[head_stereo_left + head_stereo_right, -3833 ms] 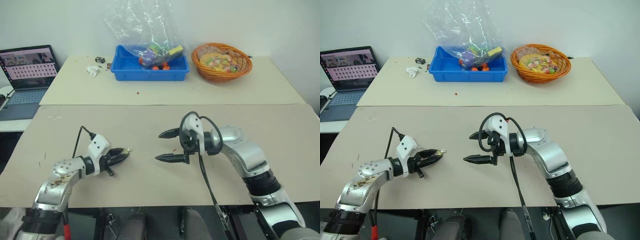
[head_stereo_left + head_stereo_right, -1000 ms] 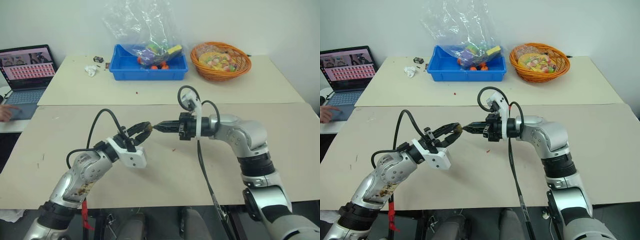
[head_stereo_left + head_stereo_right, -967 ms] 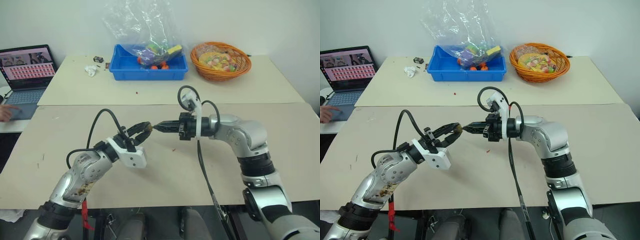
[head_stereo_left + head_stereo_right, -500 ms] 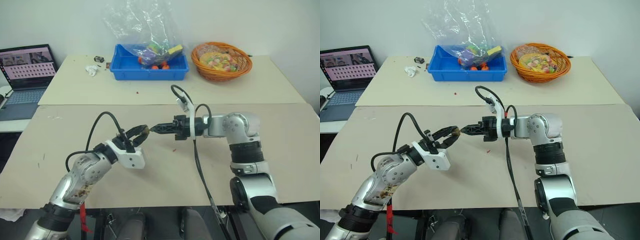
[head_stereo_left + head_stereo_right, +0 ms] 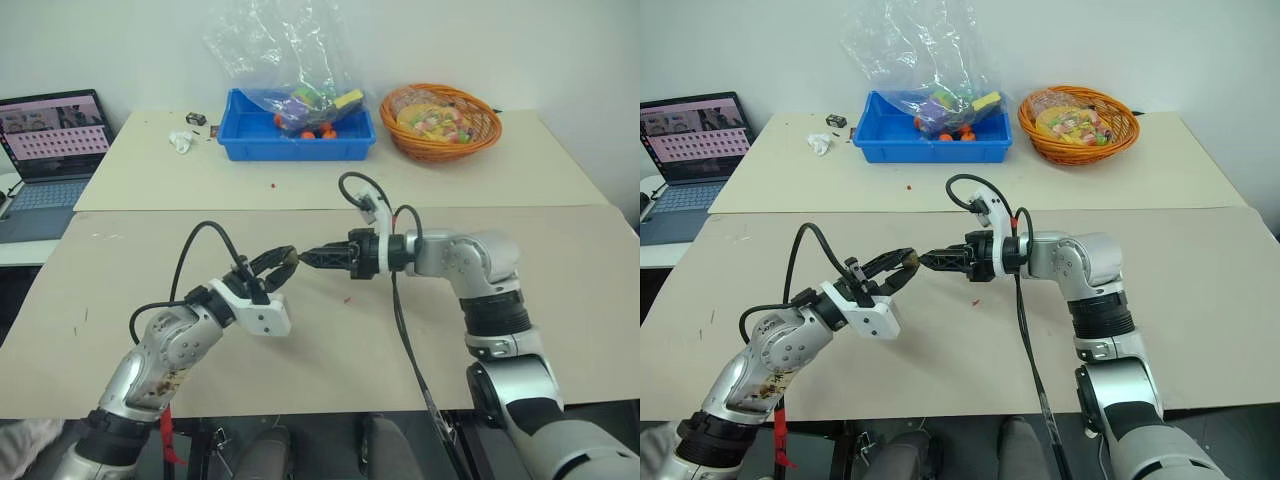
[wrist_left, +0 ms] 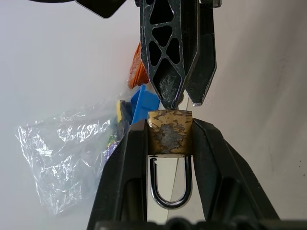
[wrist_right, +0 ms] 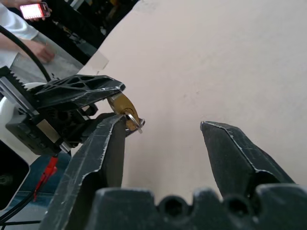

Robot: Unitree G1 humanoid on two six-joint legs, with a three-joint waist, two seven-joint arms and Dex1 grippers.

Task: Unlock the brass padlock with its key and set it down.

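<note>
A: From the head view, the left gripper [image 5: 281, 262] clamps the brass padlock [image 5: 290, 259] above the table [image 5: 330, 350], right gripper [image 5: 312, 256] meeting it.

B: Left wrist view: shackle looks unlatched. Right wrist view: jaws parted, the key [image 7: 135, 123] left in the lock. Lower gently, keeping the grip.

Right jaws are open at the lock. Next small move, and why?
Probably lower the padlock gently with the left gripper. The right fingers stand apart beside the key, which sits in the brass padlock clamped by the left gripper, and the shackle looks popped open.
</note>
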